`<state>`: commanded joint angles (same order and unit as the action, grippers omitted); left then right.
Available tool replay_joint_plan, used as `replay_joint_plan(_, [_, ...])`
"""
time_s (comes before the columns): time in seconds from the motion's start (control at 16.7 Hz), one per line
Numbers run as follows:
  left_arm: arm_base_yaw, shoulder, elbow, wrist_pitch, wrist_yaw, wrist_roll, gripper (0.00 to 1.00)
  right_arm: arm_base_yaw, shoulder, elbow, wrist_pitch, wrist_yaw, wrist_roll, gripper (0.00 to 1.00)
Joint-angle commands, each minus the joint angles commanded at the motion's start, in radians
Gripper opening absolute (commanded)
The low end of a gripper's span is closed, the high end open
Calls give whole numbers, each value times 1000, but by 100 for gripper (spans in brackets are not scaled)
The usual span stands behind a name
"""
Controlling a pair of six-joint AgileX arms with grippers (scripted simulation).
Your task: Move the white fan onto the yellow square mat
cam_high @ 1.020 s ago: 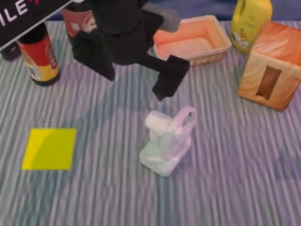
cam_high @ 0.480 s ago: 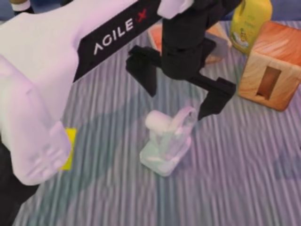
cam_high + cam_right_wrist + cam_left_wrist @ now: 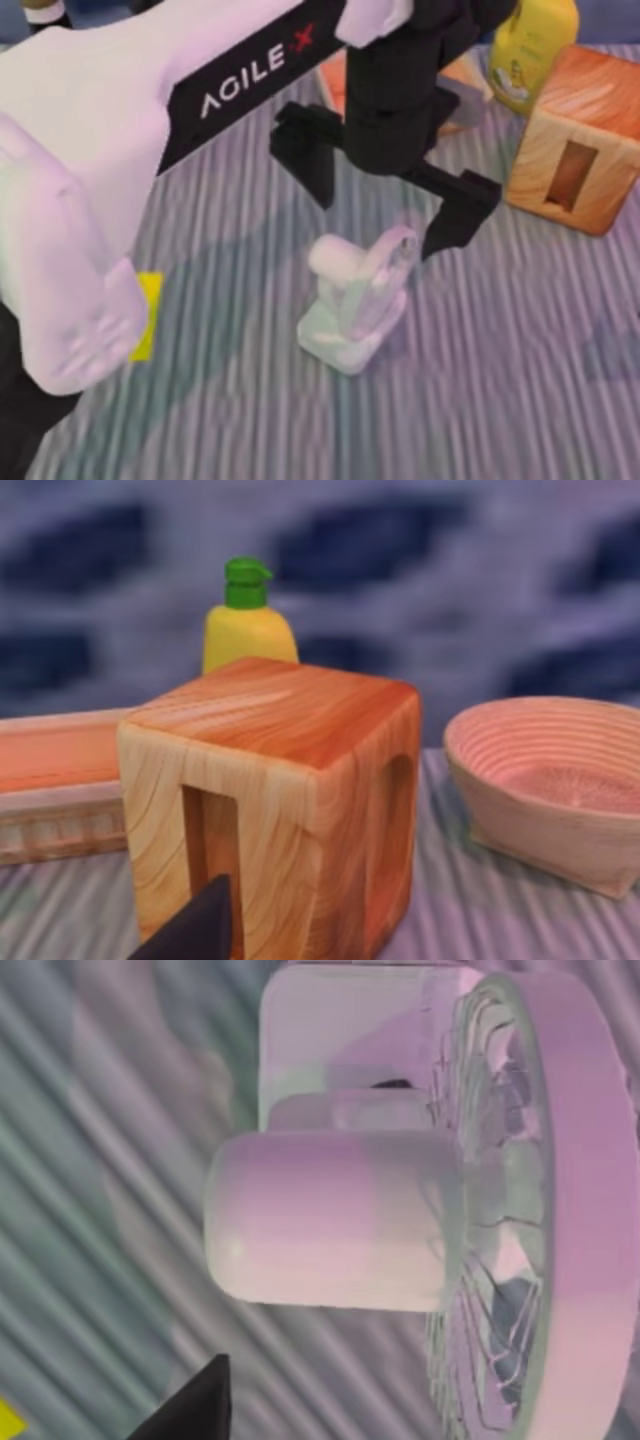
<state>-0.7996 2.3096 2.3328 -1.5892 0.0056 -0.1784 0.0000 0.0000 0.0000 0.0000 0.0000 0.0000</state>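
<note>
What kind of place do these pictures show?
Probably a rendered tabletop test scene, not a real room. A striped table carries unrelated household items: a white fan, a yellow bottle and a wooden box. The left claw hangs open above the fan.

White fan (image 3: 352,300): smooth plastic w/ soft sheen; motor housing (image 3: 335,1220) satiny, cage head (image 3: 545,1210) thin moulded ribs, semi-gloss.
Table (image 3: 520,380): matt, finely ribbed/corrugated surface.
Yellow square mat (image 3: 147,315): flat, matt, plain; only an edge shows past my left arm.
My left gripper (image 3: 385,200): matt black fingers, look like hard plastic; arm shell (image 3: 90,150) smooth glossy white.
Wooden block (image 3: 270,800): varnished wood-grain finish, slight sheen.
Yellow bottle (image 3: 247,630): smooth plastic, green cap (image 3: 246,583).
Bowl (image 3: 550,780): ridged, matt, woven-looking.
Tray (image 3: 55,780): orange-ish, matt, ribbed rim.
</note>
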Motion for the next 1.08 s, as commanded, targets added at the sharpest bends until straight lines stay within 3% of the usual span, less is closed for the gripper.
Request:
replay_joint_plan(0.36, [-1, -39, -224, 177, 0, -2, 100, 0, 0, 0, 0, 0, 0, 100])
replay_joint_plan(0.66, [-2, -43, -248, 201, 0, -2, 100, 0, 0, 0, 0, 0, 0, 100])
replay_joint_plan(1.08, [-2, -43, -248, 201, 0, -2, 47, 0, 0, 0, 0, 0, 0, 100])
